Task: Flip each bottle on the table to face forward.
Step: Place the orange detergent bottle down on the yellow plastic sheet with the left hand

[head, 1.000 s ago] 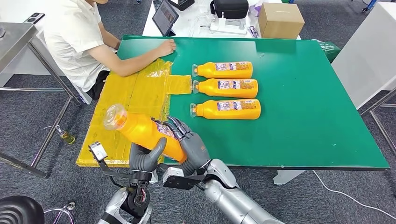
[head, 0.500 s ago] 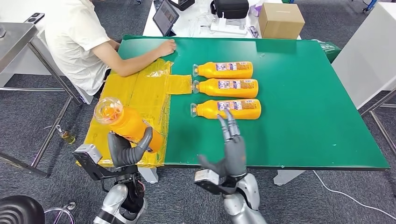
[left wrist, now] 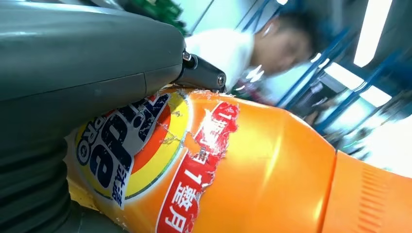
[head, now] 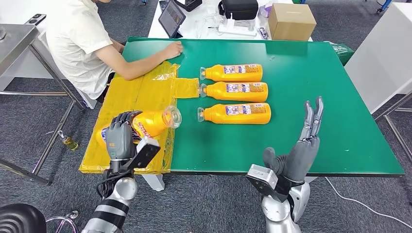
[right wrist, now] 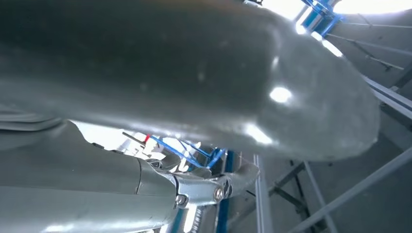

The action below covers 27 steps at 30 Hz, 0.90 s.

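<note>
Now left hand (head: 118, 137) has tipped its bottle (head: 150, 123) flat over table's (head: 316, 121) left edge, cap toward the row; right hand (head: 302, 150) pulled back, fingers straight, empty.

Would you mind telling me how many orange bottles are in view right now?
4. Three lie side by side on the green table: far bottle, middle bottle, near bottle. The fourth bottle is gripped by the left hand over the yellow plastic sheet.
</note>
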Tool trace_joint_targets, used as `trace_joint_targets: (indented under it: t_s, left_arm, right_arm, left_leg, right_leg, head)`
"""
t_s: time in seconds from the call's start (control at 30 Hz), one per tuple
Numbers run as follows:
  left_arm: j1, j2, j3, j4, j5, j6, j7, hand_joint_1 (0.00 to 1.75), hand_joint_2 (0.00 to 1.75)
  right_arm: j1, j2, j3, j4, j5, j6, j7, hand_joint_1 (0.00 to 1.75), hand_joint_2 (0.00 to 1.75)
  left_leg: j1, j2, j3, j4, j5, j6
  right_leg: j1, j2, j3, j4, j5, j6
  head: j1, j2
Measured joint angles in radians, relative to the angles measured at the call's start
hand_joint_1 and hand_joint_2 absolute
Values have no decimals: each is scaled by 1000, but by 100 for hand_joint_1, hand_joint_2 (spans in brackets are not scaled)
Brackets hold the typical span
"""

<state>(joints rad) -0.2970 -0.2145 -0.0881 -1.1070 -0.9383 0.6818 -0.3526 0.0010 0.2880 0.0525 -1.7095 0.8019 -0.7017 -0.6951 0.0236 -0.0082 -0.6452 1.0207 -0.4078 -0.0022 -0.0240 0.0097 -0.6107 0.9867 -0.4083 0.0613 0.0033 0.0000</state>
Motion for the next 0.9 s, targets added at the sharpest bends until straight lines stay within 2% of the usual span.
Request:
trace_joint_targets:
  t_s: [0.17, 0.27, 0.3, 0.33, 0.4, 0.43, 0.47, 0.6, 0.9]
  left_arm:
    - [-132, 37, -16, 228, -15, -144, 157, 172, 175]
    - [-188, 59, -43, 330, -35, -162, 199, 153, 175]
    - [-201, 65, -50, 354, -41, -163, 206, 138, 175]
    - [-215, 70, -56, 376, -45, -166, 212, 114, 175]
    - [-238, 77, -67, 412, -42, -189, 218, 42, 175]
    - [-250, 80, -71, 429, -32, -209, 216, 15, 175]
    - [-262, 83, -73, 446, -19, -231, 211, 1, 175]
    - [-294, 93, -77, 499, 24, -286, 178, 0, 175]
    - [-295, 101, -86, 537, 43, -314, 125, 0, 175]
  right_arm:
    - [6, 8, 1, 19, -47, 1, 0, 0, 0]
    - [11, 7, 10, 39, -62, 1, 0, 0, 0]
    - [12, 7, 13, 45, -64, 1, 0, 0, 0]
    - [12, 7, 15, 50, -66, 1, 0, 0, 0]
    - [13, 5, 20, 61, -76, 1, 0, 0, 0]
    - [13, 3, 24, 68, -82, 1, 0, 0, 0]
    - [13, 1, 28, 77, -89, 1, 0, 0, 0]
    - [13, -9, 50, 117, -101, 1, 0, 0, 0]
    - [13, -24, 74, 170, -103, 1, 0, 0, 0]
  left_leg:
    - [0, -1, 0, 0, 1, 0]
    - [0, -1, 0, 0, 1, 0]
    - [0, -1, 0, 0, 1, 0]
    - [0, -1, 0, 0, 1, 0]
    - [0, -1, 0, 0, 1, 0]
    - [0, -1, 0, 0, 1, -1]
    - [0, -1, 0, 0, 0, -1]
    - [0, -1, 0, 0, 1, -1]
    - [0, -1, 0, 0, 1, 0]
  right_leg:
    - [0, -1, 1, 1, 0, 0]
    - [0, -1, 1, 1, 0, 0]
    - [0, -1, 1, 1, 0, 0]
    - [0, -1, 1, 1, 0, 0]
    - [0, -1, 1, 1, 0, 0]
    - [0, -1, 1, 1, 0, 0]
    - [0, -1, 1, 1, 0, 0]
    - [0, -1, 2, 1, 0, 0]
    - [0, -1, 2, 1, 0, 0]
  head:
    - [0, 0]
    - [0, 0]
    - [0, 0]
    - [0, 0]
    - [0, 0]
    - [0, 0]
    - [0, 0]
    - [0, 0]
    - [0, 0]
